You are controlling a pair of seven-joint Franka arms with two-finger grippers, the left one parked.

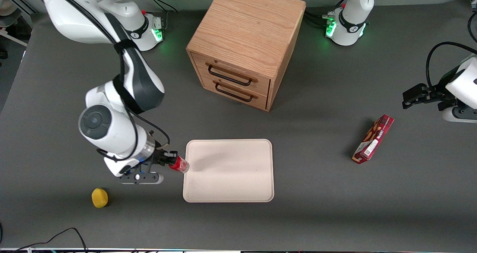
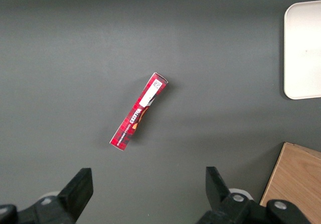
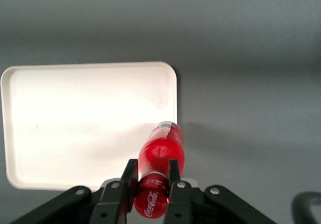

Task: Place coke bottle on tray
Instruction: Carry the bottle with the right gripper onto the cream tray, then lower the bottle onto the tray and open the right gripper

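The hand [image 1: 172, 160] was clamped on the coke bottle [image 1: 179, 164], held nearly upright, its long axis running straight down from the fingers toward the tray [image 1: 238, 193]. The clear base hung just over the tray's nearest rim, above the worktop [image 1: 316, 208].

Even overhead light falls on the dull grey counter [image 1: 316, 193], throwing soft shadows beside the wooden cabinet [image 1: 246, 40] and the snack box [image 1: 373, 138], while the tray [image 3: 60, 113] glares almost pure white in the right wrist view and the claw [image 3: 151, 176] close to the lens looks blurred.
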